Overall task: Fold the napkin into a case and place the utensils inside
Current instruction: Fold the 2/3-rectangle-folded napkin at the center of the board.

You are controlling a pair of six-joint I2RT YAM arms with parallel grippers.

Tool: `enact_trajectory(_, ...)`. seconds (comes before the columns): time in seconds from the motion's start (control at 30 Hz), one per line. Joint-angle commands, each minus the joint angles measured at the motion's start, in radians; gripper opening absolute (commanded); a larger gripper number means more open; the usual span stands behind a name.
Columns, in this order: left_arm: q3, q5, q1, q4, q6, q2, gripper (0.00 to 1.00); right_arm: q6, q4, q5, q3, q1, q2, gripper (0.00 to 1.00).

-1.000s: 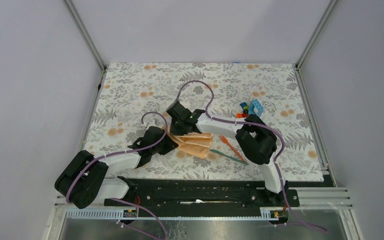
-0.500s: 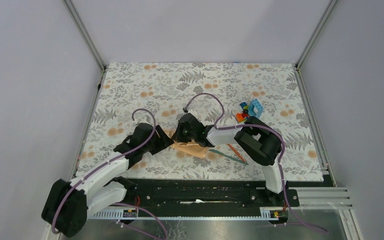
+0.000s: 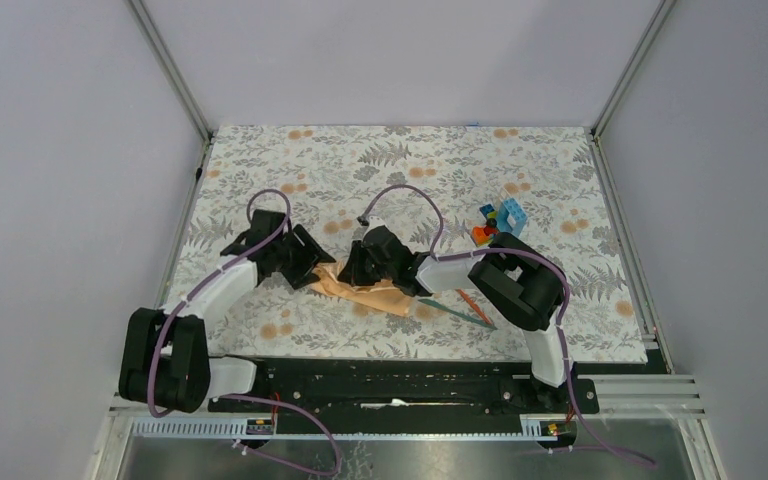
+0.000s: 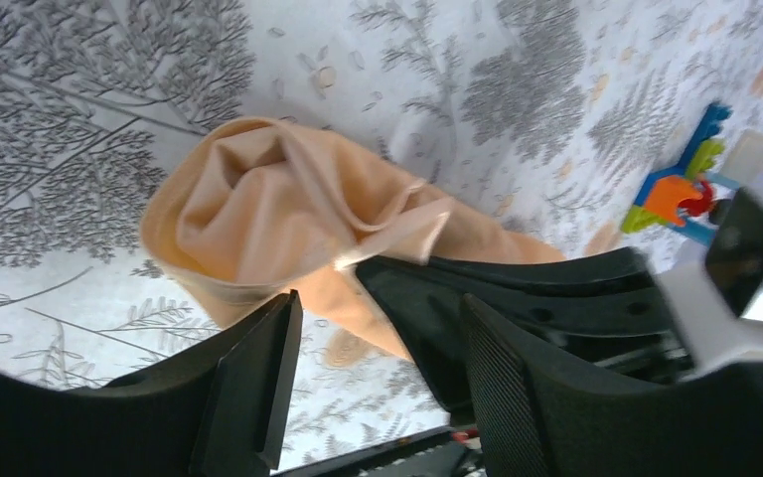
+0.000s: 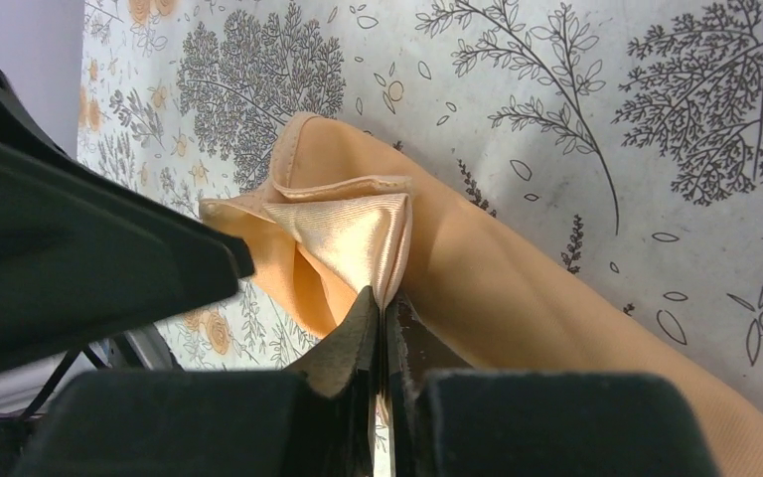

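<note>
Two utensils [image 3: 472,305], orange and teal, lie on the floral mat [image 3: 260,180] just right of the napkin [image 3: 375,295], outside its folds. Napkin bunched into a loose pouch, only cloth showing in its hollow. Right gripper [image 5: 382,328] pinches its folded edge. Left gripper [image 4: 376,308] spread, beside the cloth.

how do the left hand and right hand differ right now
The left hand is open and grips nothing; the right hand is shut, pinching a fold of the napkin. The left hand sits at the napkin's left end, reaching in from the left; the right hand reaches across the napkin from the right. Both are black, two-fingered and low over the floral mat, pointed at the napkin.
</note>
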Motion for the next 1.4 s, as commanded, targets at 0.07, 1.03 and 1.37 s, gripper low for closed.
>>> enact_trajectory(0.07,0.150,-0.010,0.004,-0.115,-0.198,0.013,0.73,-0.078,0.001,-0.003,0.043,-0.005,-0.037,0.00)
enact_trajectory(1.03,0.420,0.019,-0.008,-0.415,-0.416,0.428,0.59,-0.140,0.022,-0.021,0.040,-0.001,-0.051,0.00)
enact_trajectory(1.37,0.509,-0.090,-0.027,-0.576,-0.279,0.516,0.73,-0.195,-0.004,-0.042,0.080,0.003,-0.040,0.00)
